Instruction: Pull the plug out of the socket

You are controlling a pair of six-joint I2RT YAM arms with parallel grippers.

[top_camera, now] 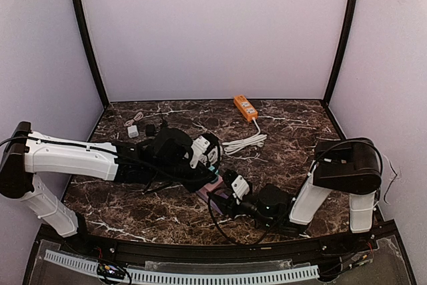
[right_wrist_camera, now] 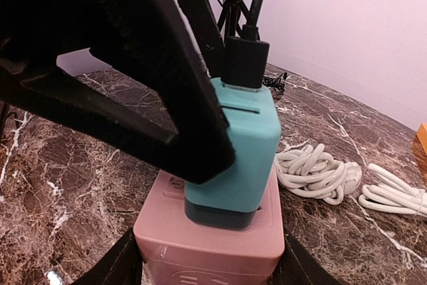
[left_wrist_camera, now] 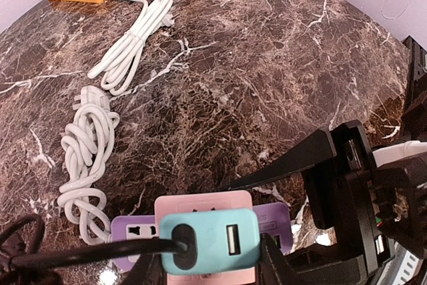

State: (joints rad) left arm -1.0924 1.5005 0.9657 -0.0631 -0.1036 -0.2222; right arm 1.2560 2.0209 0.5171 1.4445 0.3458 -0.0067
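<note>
Black finger (right_wrist_camera: 133,98) of the left gripper (left_wrist_camera: 207,268) fills the near field of the right wrist view, pressed flat on one side of the teal plug (right_wrist_camera: 233,158). Opposite finger is hidden behind the plug there. Left wrist view shows both fingers flanking the teal body at the bottom edge, so I read the left jaws as clamped on the plug.

Plug sits upright on the pink socket block (right_wrist_camera: 213,238), at table centre between the two arms. Its dark base is flush with the block top, with no gap visible, so I judge it fully seated.

Right gripper (right_wrist_camera: 210,268): fingers are low on either side of the block and appear closed against its walls, bracing it. The actual contact is at the frame edge, so I'm not certain.

Key relation: the plug's long axis runs straight up out of the block, so the pull must go along that axis, away from the braced base. Left arm does the pulling and right arm holds down. A sideways pull would risk tilting the block.

View differences:
- Right wrist: gives the side profile, seating line and black lead connector (right_wrist_camera: 245,63) on the plug top.
- Left wrist: shows the plug's USB port face, black cable (left_wrist_camera: 80,251) trailing left and purple strip (left_wrist_camera: 133,231) under the block, none of it clear from the side.
- Top view: shows which arm is which, but the plug is mostly hidden.
</note>
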